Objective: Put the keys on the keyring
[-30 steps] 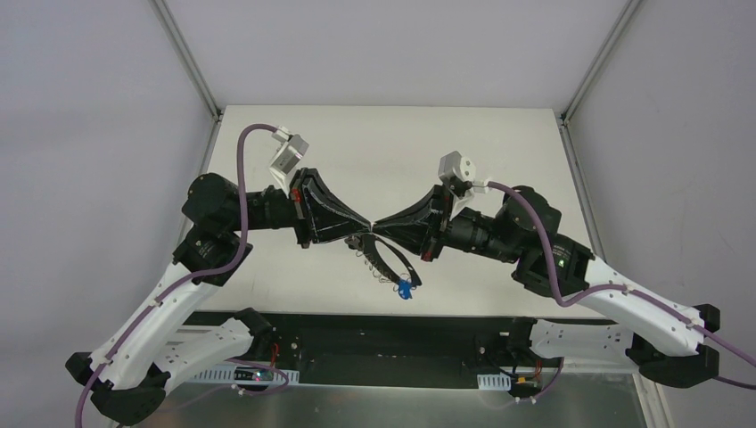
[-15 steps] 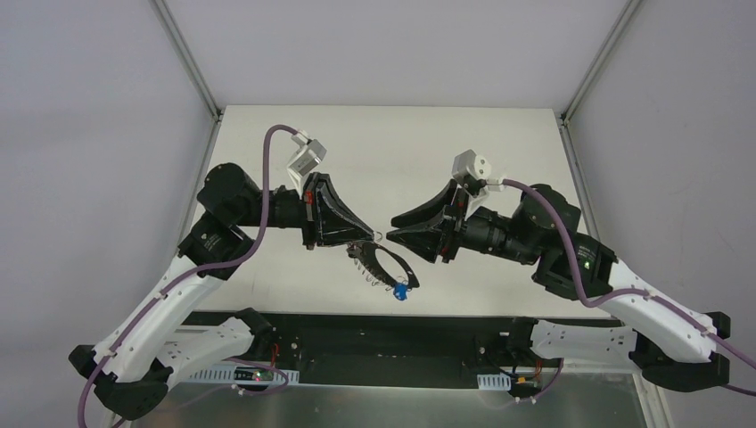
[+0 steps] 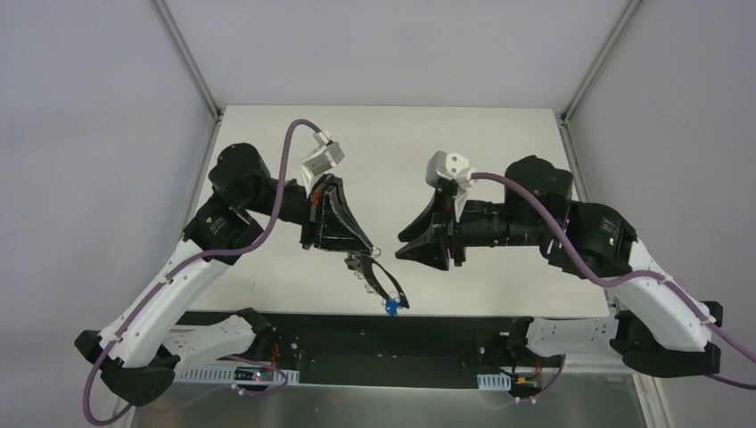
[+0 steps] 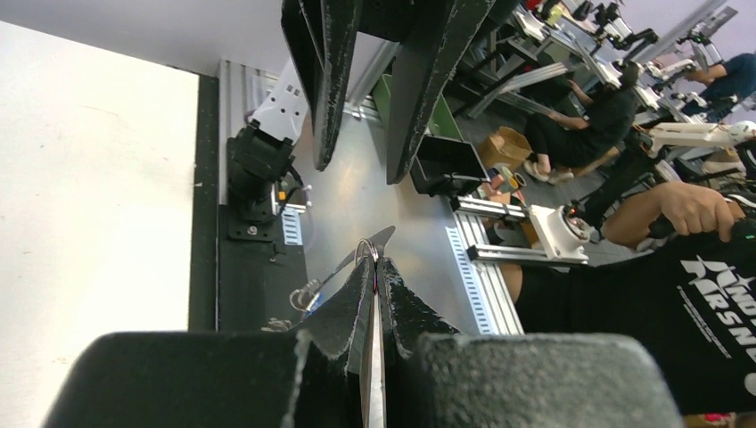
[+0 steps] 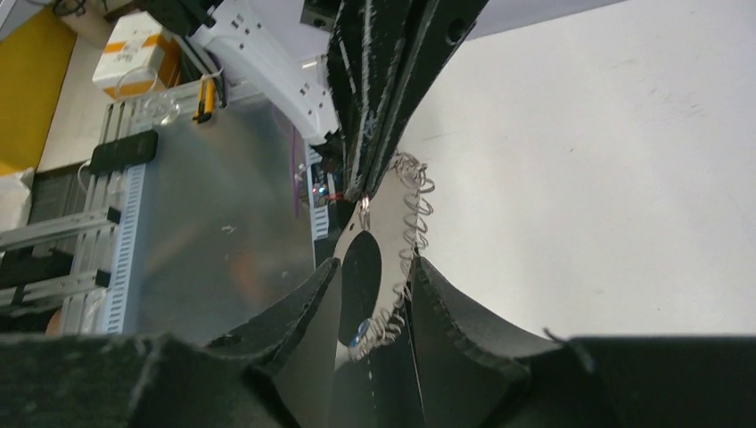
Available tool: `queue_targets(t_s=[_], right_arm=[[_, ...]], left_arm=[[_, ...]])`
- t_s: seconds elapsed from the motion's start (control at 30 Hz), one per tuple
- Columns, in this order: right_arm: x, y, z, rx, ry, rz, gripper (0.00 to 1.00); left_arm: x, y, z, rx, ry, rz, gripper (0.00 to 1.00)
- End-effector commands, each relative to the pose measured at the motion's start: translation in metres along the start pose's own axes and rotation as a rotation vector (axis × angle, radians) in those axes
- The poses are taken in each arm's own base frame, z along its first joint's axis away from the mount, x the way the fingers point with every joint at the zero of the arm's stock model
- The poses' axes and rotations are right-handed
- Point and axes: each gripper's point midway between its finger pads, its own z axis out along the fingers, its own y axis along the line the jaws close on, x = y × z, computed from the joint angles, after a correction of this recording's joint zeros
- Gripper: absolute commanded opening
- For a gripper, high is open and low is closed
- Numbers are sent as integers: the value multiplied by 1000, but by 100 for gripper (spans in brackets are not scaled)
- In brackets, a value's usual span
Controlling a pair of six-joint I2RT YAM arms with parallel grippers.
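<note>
My left gripper (image 3: 368,252) is shut on the top of the keyring (image 3: 379,278), held above the table's near edge. The ring hangs down from it, fringed with small silvery pieces, with the bright blue key (image 3: 390,306) at its lowest point. My right gripper (image 3: 398,247) is open and empty, its tips just right of the left gripper's. In the right wrist view the keyring (image 5: 412,207) and blue key (image 5: 358,334) hang between my open right fingertips (image 5: 332,267). In the left wrist view the shut left gripper (image 4: 375,265) pinches the wire. The red and dark keys are out of view.
The white table (image 3: 383,143) lies under and behind both arms. A black base strip (image 3: 374,334) runs along its near edge. Metal frame posts (image 3: 187,58) stand at the back corners. A person (image 4: 704,267) and benches show beyond the table in the left wrist view.
The two grippers were tip to tip; the right one has opened and drawn back a little. The left gripper has turned downward, and the keyring now hangs lower, toward the near edge.
</note>
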Motion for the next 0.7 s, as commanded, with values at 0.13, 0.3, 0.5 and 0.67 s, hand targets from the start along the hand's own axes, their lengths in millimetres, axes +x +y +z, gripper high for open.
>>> queue_targets(t_s=[0.13, 0.3, 0.5, 0.67], right_arm=[[12, 24, -12, -152, 124, -39, 37], [5, 22, -2, -162, 114, -36, 37], [0, 16, 10, -173, 138, -18, 35], [-1, 10, 15, -183, 165, 2, 33]], left_arm=[[-5, -18, 0, 82, 42, 37, 0], [-3, -11, 3, 79, 51, 11, 0], [-1, -6, 5, 81, 61, -3, 0], [0, -4, 5, 87, 69, -6, 0]])
